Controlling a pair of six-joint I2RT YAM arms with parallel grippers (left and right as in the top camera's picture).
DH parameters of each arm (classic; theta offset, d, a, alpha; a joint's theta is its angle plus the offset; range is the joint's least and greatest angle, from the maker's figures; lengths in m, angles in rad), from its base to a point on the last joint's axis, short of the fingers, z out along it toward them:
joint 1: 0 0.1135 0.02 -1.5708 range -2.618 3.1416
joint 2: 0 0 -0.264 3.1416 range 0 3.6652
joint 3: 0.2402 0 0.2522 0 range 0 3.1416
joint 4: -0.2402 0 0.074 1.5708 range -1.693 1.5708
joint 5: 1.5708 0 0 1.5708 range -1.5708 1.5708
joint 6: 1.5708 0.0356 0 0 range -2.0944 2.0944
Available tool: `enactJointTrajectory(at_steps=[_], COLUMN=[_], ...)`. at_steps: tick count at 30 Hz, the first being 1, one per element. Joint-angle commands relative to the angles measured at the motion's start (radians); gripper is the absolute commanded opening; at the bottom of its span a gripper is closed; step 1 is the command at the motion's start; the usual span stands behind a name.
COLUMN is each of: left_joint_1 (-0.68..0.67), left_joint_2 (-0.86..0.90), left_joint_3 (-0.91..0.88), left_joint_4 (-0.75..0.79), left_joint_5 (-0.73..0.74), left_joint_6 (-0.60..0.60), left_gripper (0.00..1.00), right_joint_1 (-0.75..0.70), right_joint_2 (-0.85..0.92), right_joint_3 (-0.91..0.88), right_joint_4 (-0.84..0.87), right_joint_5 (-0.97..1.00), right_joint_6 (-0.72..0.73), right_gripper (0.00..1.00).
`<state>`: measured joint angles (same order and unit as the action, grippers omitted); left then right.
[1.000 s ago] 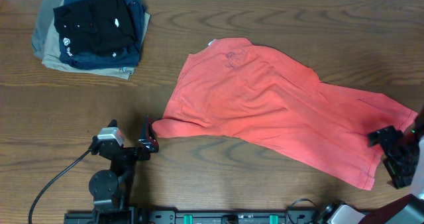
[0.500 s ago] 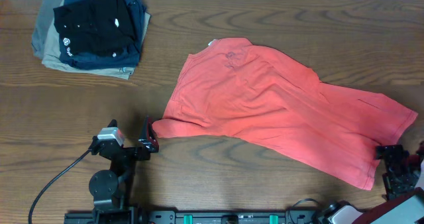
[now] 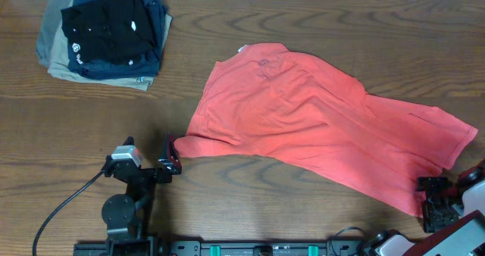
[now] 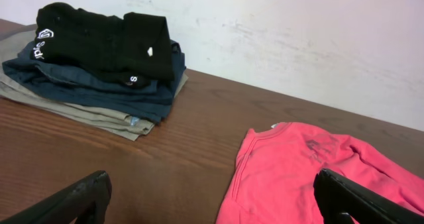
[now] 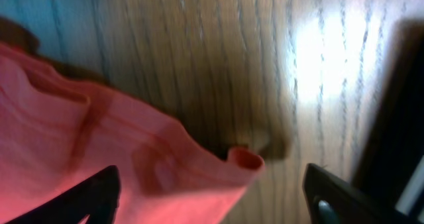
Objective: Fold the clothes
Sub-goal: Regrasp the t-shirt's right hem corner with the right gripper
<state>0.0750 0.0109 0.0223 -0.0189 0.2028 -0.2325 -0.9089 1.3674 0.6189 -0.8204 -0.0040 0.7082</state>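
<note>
Right tool (image 3: 433,202) has shifted to the T-shirt (image 3: 318,127) hem on wooden table (image 3: 303,29)

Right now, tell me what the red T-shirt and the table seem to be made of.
Red T-shirt: soft matte knit, probably cotton; it lies in loose wrinkles and folds. Table: brown wood or wood-look laminate, I cannot tell which; clear grain lines, slight sheen where light glares.

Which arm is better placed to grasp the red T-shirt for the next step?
Right, probably. A hem corner of the coral-red cotton T-shirt lies inside the open right pincer; the open left pincer only faces the shirt's edge.
</note>
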Motion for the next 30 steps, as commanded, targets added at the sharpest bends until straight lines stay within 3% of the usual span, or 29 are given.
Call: enactJointTrajectory(at_steps=[1, 11, 16, 18, 21, 26, 30], left_joint_1=[0.003, 0.003, 0.003, 0.003, 0.003, 0.003, 0.003], left_joint_2=[-0.005, -0.005, -0.005, -0.005, -0.005, -0.005, -0.005], left_joint_3=[-0.018, -0.018, -0.018, -0.018, -0.018, -0.018, -0.018], left_joint_4=[-0.032, -0.032, -0.032, -0.032, -0.032, -0.032, -0.032], left_joint_5=[0.013, 0.013, 0.013, 0.013, 0.013, 0.013, 0.013], left_joint_6=[0.002, 0.002, 0.002, 0.002, 0.002, 0.002, 0.002], left_gripper=[0.98, 0.98, 0.98, 0.98, 0.98, 0.98, 0.98], right_joint_1=[-0.009, -0.008, -0.008, -0.008, -0.008, -0.008, -0.008], right_joint_2=[-0.013, -0.013, -0.013, -0.013, -0.013, -0.014, -0.014], right_joint_3=[-0.019, -0.053, -0.087, -0.089, -0.089, -0.077, -0.024], right_joint_4=[0.024, 0.044, 0.069, 0.070, 0.071, 0.064, 0.037], right_joint_5=[0.033, 0.034, 0.033, 0.033, 0.032, 0.027, 0.026], right_joint_6=[0.013, 0.013, 0.014, 0.013, 0.013, 0.013, 0.012], right_gripper=[0.83, 0.80, 0.56, 0.39, 0.22, 0.13, 0.13])
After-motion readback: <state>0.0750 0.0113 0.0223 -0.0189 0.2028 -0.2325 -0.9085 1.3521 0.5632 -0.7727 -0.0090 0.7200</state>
